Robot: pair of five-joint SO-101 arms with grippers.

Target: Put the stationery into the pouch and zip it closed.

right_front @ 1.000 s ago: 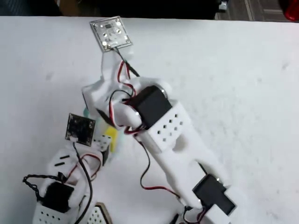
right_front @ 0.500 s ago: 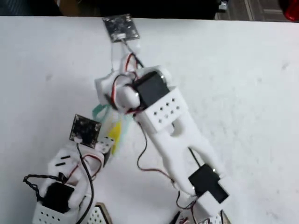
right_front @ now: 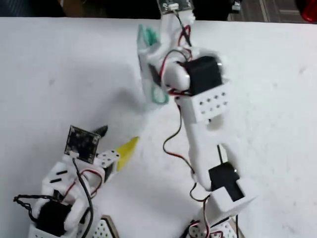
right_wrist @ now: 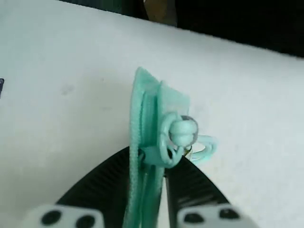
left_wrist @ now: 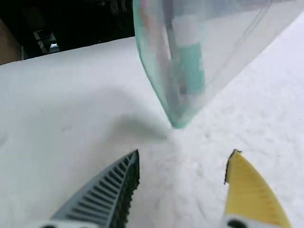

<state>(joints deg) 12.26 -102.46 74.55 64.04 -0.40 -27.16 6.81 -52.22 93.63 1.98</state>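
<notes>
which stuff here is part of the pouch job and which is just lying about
Job things:
pouch, clamped in the right pincer
stationery inside the pouch
left pincer, open over the table

Lying about:
table
red thing beyond the table's far corner

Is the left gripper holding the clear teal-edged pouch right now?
No, the left gripper is open and empty, and the clear teal-edged pouch hangs beyond its tips, apart from them.

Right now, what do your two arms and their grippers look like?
The left arm and right arm are white plastic shells with perforated panels, black motors and loose red and black cables. The left gripper has one grey ridged finger and one yellow finger; the right gripper has black fingers.
</notes>
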